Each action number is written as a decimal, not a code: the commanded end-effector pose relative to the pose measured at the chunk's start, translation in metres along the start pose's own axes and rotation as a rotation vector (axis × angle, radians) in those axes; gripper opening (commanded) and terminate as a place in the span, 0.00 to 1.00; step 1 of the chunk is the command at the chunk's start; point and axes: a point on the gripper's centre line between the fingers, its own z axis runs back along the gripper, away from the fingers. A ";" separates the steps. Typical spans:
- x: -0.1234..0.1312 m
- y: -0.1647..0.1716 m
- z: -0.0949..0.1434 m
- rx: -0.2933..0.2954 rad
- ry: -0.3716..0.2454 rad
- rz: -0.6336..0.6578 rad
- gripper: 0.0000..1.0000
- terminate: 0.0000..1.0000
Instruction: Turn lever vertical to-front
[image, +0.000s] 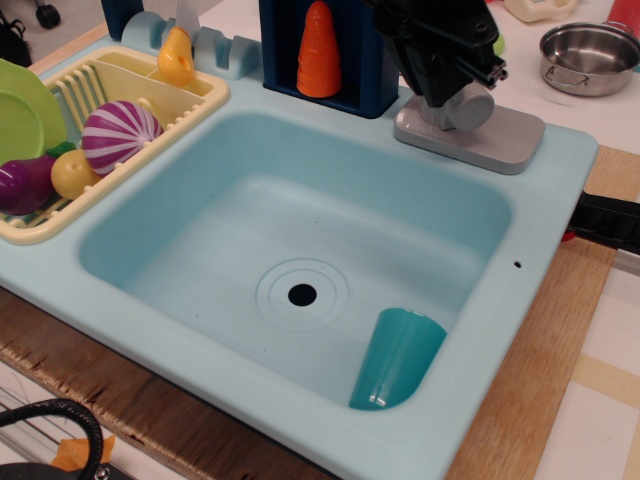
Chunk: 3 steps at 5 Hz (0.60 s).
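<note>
The grey lever stands at the back right corner of the sink on its flat grey base. Only its round hub and the base show. My black gripper has come down from above and covers the lever's upright bar. Its body hides the fingertips, so I cannot tell whether the jaws are closed on the bar or only beside it.
A light blue sink holds a teal cup lying at its front right. An orange toy carrot stands in a dark blue holder left of the lever. A steel pot sits at the back right. A yellow dish rack with toy food is at the left.
</note>
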 end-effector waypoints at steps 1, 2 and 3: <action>-0.045 -0.008 -0.018 -0.062 0.100 0.039 0.00 0.00; -0.060 -0.008 -0.021 -0.069 0.105 0.073 0.00 0.00; -0.076 -0.005 -0.025 -0.081 0.112 0.110 0.00 0.00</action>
